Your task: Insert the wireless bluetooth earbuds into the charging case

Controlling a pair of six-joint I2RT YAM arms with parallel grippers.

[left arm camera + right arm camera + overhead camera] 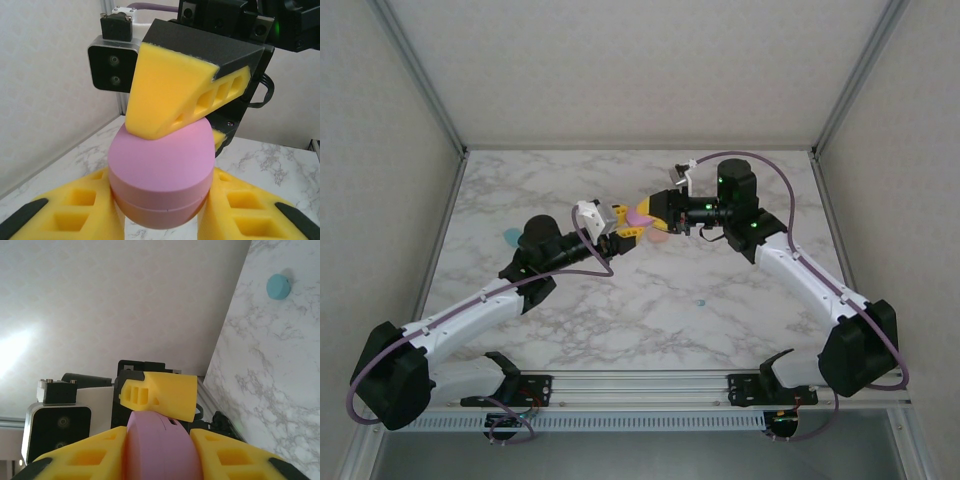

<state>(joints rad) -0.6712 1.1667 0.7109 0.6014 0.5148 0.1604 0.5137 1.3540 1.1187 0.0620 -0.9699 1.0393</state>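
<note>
A pink oval charging case (638, 216) is held above the middle of the table between both grippers. My left gripper (623, 229) is shut on it; in the left wrist view its yellow fingers (85, 205) clamp the case (160, 165) from both sides. My right gripper (648, 210) comes from the opposite side and is shut on the same case (157, 445), one finger (170, 95) pressing on its top. The case lid looks closed, with only a thin seam showing. A tiny teal earbud (699, 300) lies on the marble nearer the front.
A teal case (510, 237) lies on the table at the left, beside my left arm, and it is the teal case (276, 286) in the right wrist view too. White walls with metal posts enclose the marble table (620, 320).
</note>
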